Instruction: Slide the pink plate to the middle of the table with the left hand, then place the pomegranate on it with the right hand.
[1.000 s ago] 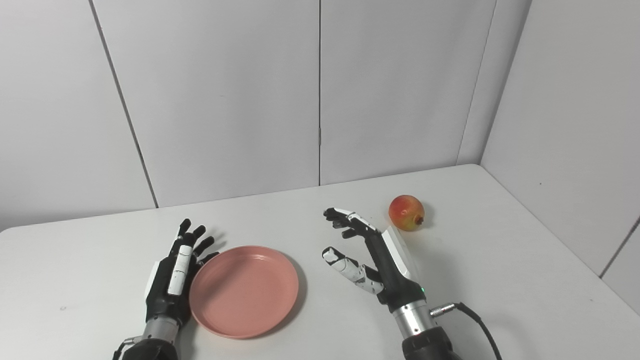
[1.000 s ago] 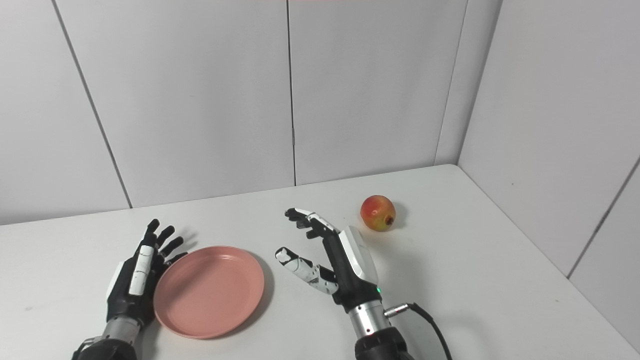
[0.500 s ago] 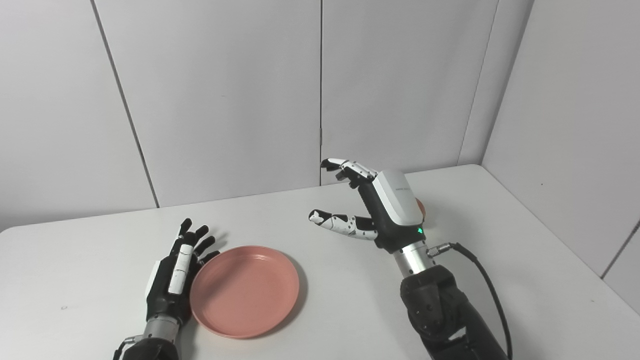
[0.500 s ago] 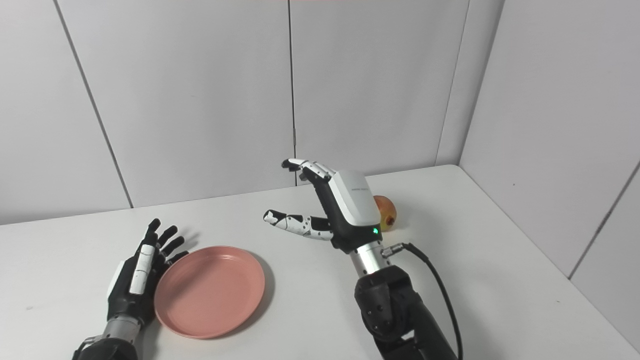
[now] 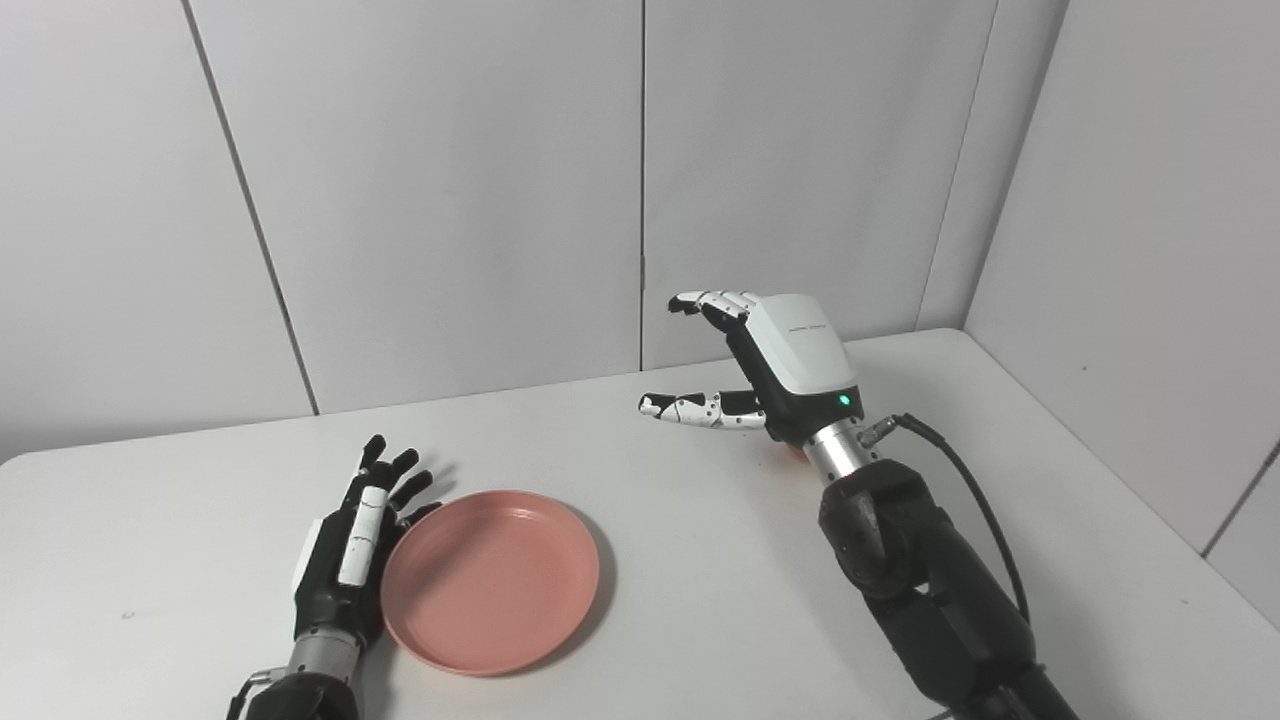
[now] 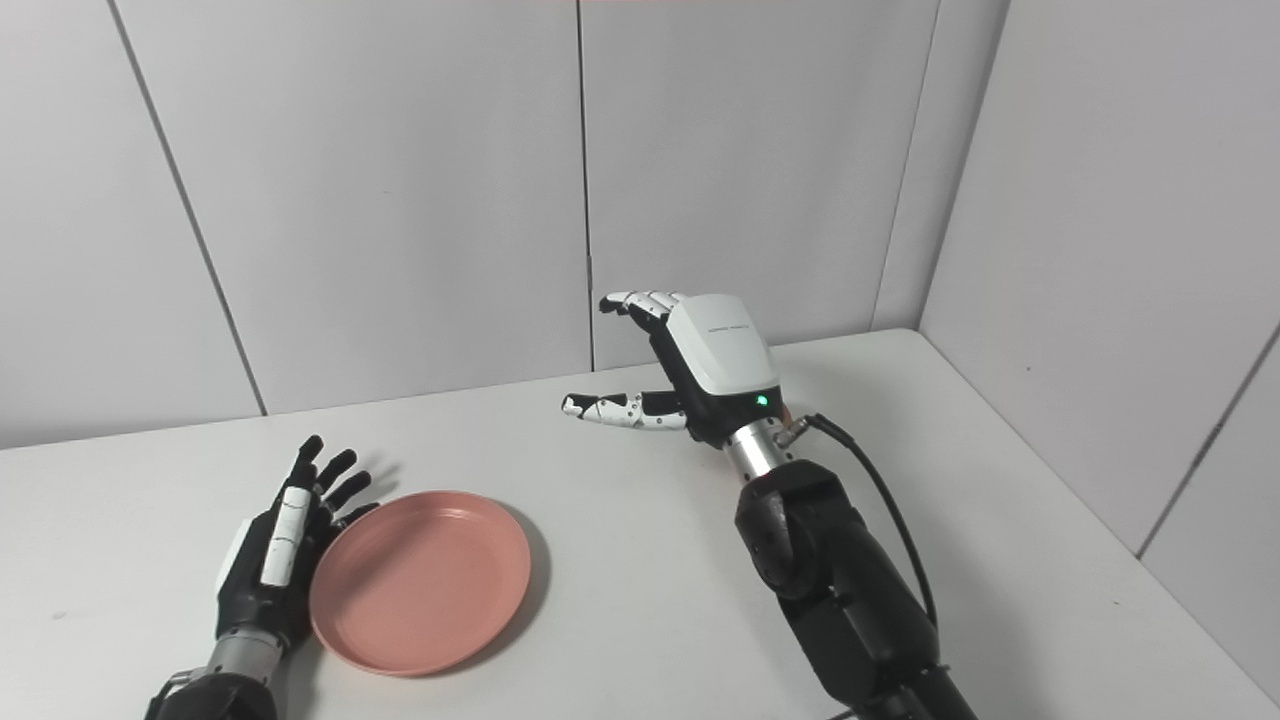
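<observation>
Pomegranate is nearly hidden behind the raised, spread right hand, so grasping is next; pink plate waits beside the flat, spread left hand.

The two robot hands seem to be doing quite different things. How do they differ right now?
The left hand lies low on the table, its side against the rim of the pink plate; the right hand is raised well above the table. The left hand's fingers stretch out nearly flat, while the right hand's fingers curl forward with the thumb held apart. The right hand's back is a broad white shell; the left's looks mostly black. Both are open, holding nothing.
</observation>
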